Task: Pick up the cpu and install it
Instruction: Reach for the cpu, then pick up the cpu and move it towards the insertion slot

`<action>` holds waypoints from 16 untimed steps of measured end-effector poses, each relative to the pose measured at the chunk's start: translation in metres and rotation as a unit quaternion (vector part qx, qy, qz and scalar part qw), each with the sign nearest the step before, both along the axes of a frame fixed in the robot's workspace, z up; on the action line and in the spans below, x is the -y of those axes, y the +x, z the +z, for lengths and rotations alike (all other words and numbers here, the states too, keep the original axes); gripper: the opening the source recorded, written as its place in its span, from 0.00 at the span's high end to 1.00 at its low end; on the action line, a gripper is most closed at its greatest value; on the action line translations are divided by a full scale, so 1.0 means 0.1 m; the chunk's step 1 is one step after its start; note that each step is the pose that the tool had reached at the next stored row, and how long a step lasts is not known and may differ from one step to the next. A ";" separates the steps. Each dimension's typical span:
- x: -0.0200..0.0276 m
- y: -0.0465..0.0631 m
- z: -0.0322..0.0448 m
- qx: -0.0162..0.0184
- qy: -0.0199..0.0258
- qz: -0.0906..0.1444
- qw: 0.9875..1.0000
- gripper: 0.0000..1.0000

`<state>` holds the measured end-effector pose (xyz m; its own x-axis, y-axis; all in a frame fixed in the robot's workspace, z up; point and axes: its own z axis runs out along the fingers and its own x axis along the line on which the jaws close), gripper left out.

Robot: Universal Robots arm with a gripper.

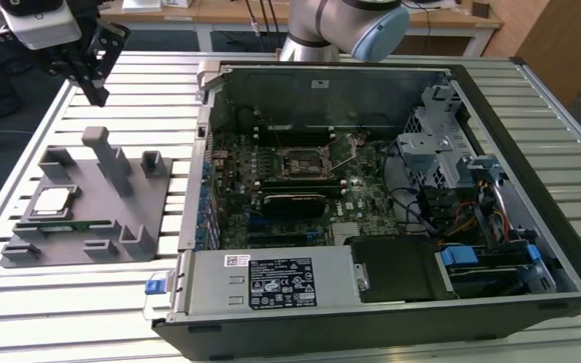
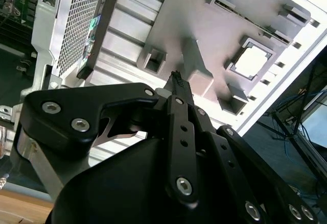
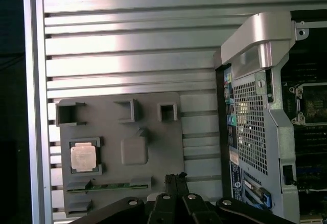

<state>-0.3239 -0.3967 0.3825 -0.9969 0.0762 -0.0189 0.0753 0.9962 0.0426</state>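
Note:
The cpu (image 1: 51,200) is a small silver square chip lying in a recess at the left side of the grey fixture plate (image 1: 94,238). Both wrist views show the cpu (image 3: 83,157) (image 2: 251,61) flat in that recess. My gripper (image 1: 97,98) hangs high over the table, above the plate's right part and well away from the chip. Its black fingers (image 3: 175,178) are pressed together with nothing between them, and the second wrist view shows the gripper (image 2: 176,75) shut as well. The motherboard's empty socket (image 1: 301,160) sits inside the open computer case (image 1: 532,151).
A green memory stick (image 1: 63,225) lies in a slot of the plate beside the chip. Grey upright blocks (image 1: 104,155) rise from the plate. The case's metal side wall (image 3: 255,106) stands close beside the plate. The ribbed aluminium table (image 1: 88,302) runs underneath.

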 end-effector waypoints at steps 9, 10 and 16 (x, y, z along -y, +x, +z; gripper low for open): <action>0.000 -0.11 -0.009 -0.002 0.000 0.000 1.000 0.89; -0.001 -0.11 -0.010 -0.002 0.000 0.000 1.000 0.89; -0.006 -0.14 -0.016 -0.003 0.000 0.000 1.000 0.89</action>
